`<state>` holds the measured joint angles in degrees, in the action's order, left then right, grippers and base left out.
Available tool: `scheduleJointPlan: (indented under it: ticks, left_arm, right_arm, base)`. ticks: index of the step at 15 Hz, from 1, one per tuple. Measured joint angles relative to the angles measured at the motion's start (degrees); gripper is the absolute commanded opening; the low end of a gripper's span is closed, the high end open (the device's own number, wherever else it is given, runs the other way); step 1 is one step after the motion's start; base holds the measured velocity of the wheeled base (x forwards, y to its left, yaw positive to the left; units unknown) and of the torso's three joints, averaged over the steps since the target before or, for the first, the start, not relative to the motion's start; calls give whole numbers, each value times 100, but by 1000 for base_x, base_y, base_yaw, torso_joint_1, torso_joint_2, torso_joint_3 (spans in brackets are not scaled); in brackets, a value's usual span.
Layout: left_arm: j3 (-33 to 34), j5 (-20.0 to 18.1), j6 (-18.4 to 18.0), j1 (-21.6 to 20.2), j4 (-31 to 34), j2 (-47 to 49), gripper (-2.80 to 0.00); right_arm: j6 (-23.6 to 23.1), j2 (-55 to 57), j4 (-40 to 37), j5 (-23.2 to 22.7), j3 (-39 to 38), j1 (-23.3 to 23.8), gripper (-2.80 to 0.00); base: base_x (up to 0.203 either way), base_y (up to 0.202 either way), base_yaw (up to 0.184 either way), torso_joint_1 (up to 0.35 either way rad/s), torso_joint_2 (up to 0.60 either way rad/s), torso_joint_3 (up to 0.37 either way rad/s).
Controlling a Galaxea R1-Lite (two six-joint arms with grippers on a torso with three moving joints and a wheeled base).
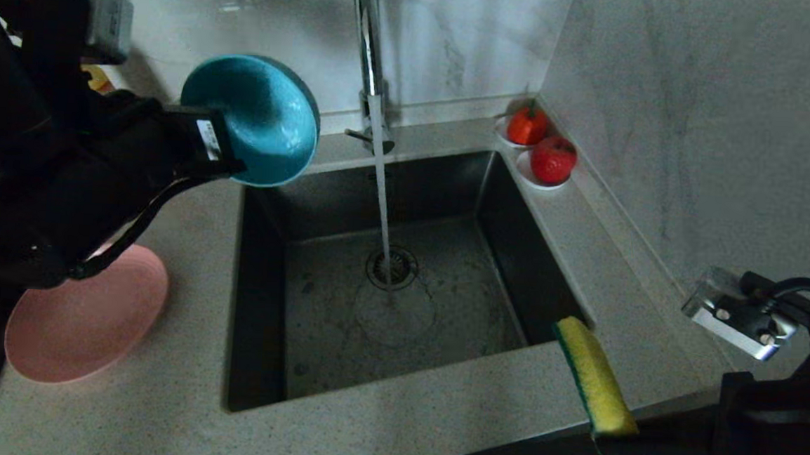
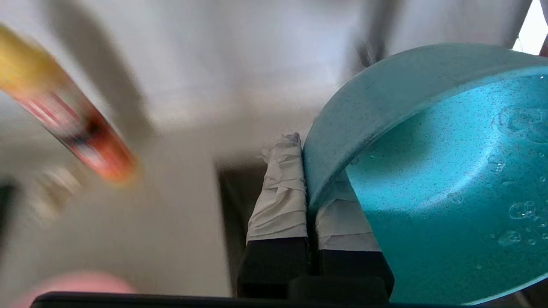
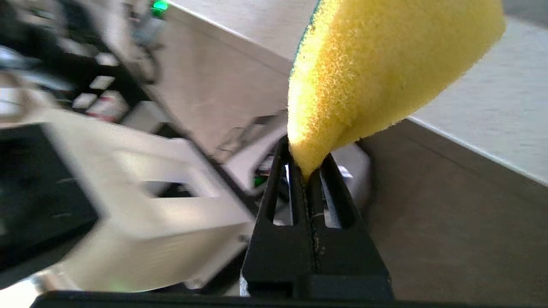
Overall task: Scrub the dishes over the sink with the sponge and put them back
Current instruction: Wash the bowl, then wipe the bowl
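My left gripper point(image 1: 230, 152) is shut on the rim of the teal bowl point(image 1: 264, 117), holding it tilted on edge above the back left corner of the sink point(image 1: 516, 248). In the left wrist view the taped fingers point(image 2: 280, 201) pinch the rim of the wet bowl point(image 2: 449, 171), one inside and one outside. The pink plate point(image 1: 83, 320) lies on the counter left of the sink. My right gripper point(image 3: 305, 171) is shut on one end of the yellow sponge point(image 3: 376, 68). The sponge point(image 1: 596, 376) stands up over the sink's front right corner.
Water runs from the chrome tap point(image 1: 368, 42) onto the drain point(image 1: 392, 267). Two white saucers with red fruit point(image 1: 553, 159) sit at the back right corner by the wall. A blurred orange and yellow bottle point(image 2: 64, 111) shows beyond the left gripper.
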<state>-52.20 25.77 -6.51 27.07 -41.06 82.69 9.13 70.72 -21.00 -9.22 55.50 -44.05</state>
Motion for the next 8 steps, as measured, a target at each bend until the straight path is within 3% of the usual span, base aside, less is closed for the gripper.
scheduleJointPlan:
  ticks: [2,4,8]
  left_arm:
    - [58,-679,482,48,1298,-384,-280]
    - [192,-1192,804,272,2238,-615,-280]
    - [600,-1254,1192,1047,2431,-659,-280]
  right_arm:
    - [366,-40,-5,-309,94,-101,-280]
    - [800,-94,-101,-903,232,-134,-280]
    - [1104,-110,-716,-2247,602,-41,-280]
  base:
    - [0,0,0,0,0,0]
    - [0,0,0,0,0,0]
    - [0,0,0,0,0,0]
